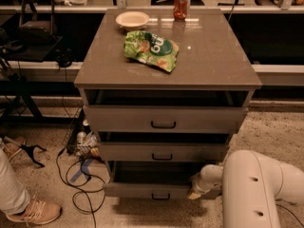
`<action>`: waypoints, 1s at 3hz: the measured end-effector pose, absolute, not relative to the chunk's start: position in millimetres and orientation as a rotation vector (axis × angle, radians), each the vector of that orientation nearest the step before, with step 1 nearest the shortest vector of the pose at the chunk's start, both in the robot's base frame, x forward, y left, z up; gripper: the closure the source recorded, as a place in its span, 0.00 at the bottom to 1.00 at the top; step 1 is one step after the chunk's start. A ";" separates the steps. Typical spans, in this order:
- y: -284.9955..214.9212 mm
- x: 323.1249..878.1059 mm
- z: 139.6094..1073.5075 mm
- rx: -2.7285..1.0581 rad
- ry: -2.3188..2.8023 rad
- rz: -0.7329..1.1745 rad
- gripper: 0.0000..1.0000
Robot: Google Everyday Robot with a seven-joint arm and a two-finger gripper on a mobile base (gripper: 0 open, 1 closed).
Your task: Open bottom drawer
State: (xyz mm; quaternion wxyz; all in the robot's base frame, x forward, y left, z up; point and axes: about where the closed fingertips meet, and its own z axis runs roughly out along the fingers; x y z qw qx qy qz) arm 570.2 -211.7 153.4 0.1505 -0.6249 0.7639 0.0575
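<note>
A grey cabinet (209, 65) has three drawers, all pulled partly out. The bottom drawer (142, 191) has the narrowest front and a small black loop handle (161, 196) at its centre. It stands out from the cabinet and its dark interior shows above the front panel. My gripper (195, 192) is at the end of the white arm (256, 189), at the right end of the bottom drawer's front.
The top drawer (164, 119) and the middle drawer (162, 152) stand above it. On the cabinet top lie a green chip bag (151, 49), a white bowl (132, 19) and a red can (180, 4). Cables (78, 175) and a person's shoe (33, 212) are on the floor at left.
</note>
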 end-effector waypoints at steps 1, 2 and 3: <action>-209.3 562.1 151.0 -1.831 2.178 0.179 0.01; -209.8 546.9 145.2 -1.873 2.178 0.219 0.01; -217.4 524.2 140.4 -1.902 2.215 0.238 0.19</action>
